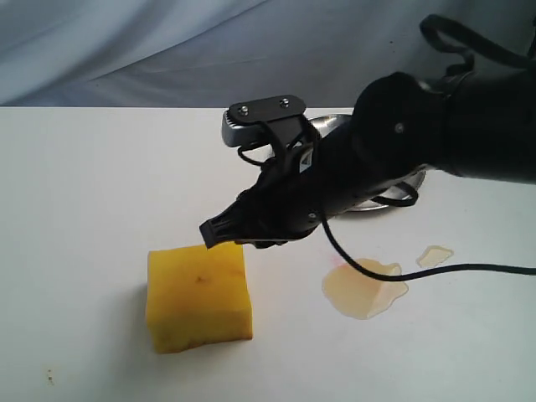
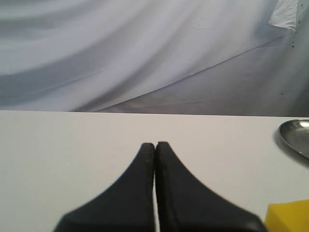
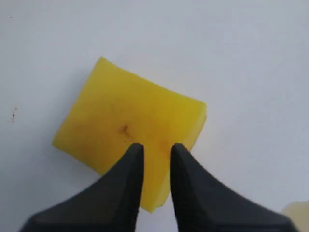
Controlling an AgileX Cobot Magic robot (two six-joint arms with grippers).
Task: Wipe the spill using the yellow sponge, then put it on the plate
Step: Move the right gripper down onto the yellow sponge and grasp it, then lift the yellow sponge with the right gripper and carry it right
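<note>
Right gripper (image 3: 155, 152): black jaws parted by a narrow gap, nothing between them. The tips hang over one edge of the thick bright yellow rectangular foam sponge (image 3: 130, 130); they do not touch its top face. In the exterior view the right gripper (image 1: 218, 233) overlaps the sponge's far upper edge, with the black arm rising away behind it.

Left gripper (image 2: 155, 145): black jaws pressed together, holding nothing. It is well above the white table (image 2: 58, 145), and a corner of the sponge (image 2: 289, 215) shows just beside it.

Sponge (image 1: 199, 295): lying flat on the white table (image 1: 84, 209), upright on its broad face, with brownish specks on top. It is not on the plate.

Pale yellowish-tan translucent puddle of spilled liquid (image 1: 364, 287): on the table near the sponge, on the side where the right arm enters, apart from it. There is a faint pink tinge at the edge facing the sponge. A smaller droplet (image 1: 435, 255) lies just beyond the puddle, farther from the sponge.

Thin black cable (image 1: 469, 269): runs from the arm across the puddle's far side.

Round shiny silver metal plate (image 1: 394, 201): behind the puddle, toward the back of the table, largely hidden behind the right arm. Its rim (image 2: 295, 135) also shows in the left wrist view.

Pale draped cloth (image 1: 126, 42): behind the table.
</note>
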